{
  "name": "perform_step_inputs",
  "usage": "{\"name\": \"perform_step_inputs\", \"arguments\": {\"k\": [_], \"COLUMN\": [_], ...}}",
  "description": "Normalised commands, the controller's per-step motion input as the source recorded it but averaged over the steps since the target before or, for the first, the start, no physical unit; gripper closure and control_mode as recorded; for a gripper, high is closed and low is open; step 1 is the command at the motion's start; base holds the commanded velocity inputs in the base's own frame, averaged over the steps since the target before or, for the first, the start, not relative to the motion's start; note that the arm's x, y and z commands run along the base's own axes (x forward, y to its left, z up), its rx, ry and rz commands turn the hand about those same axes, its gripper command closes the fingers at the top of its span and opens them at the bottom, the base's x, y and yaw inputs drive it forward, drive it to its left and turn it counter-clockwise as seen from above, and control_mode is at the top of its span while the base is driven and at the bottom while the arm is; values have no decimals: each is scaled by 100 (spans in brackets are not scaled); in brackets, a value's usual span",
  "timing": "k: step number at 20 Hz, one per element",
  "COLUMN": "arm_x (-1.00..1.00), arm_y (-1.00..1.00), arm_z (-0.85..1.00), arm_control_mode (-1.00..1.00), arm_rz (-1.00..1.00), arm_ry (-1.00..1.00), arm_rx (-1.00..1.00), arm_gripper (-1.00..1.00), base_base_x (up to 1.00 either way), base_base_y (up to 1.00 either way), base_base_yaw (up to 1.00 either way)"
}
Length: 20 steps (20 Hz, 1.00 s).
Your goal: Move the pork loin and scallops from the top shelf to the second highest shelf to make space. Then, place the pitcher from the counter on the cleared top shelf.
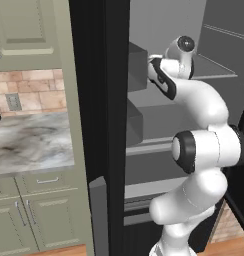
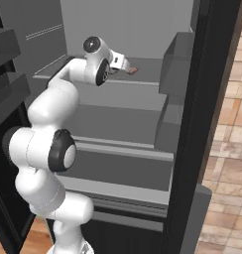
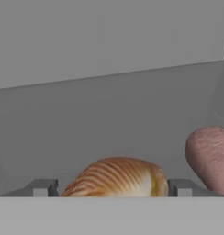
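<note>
Scallops point(image 3: 116, 176) lie between open end effector point(image 3: 113, 187) fingertips.

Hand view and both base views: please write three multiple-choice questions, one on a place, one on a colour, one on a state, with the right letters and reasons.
1. Where is the scallop lying?
A. on the top shelf
B. on the counter
C. on the floor

2. What colour is the scallop's shell?
A. blue
B. orange-brown with pale stripes
C. green

3. How is the gripper?
A. shut on the pork loin
B. shut on nothing
C. open, one fingertip on each side of the scallop

Answers: 1 A, it rests on the grey shelf panel. 2 B, the ribs show it. 3 C, the tips stand wide apart.
</note>
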Motion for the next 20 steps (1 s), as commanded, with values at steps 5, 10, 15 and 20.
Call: {"name": "perform_step_inputs", "arguments": {"k": [5, 10, 15, 20], "arm_x": [-89, -100, -100, -100], "arm_y": [9, 6, 0, 0], "arm_z": [-18, 0, 0, -12], "arm_control_mode": [-100, -100, -100, -100], "arm_rz": [0, 0, 2, 9], "arm_ry": [-11, -20, -2, 5], "arm_rx": [-2, 0, 0, 0], "arm_gripper": [100, 100, 100, 100], "base_base_x": [0, 0, 0, 0], "base_base_y": [0, 0, 0, 0], "base_base_yaw": [0, 0, 0, 0]}}
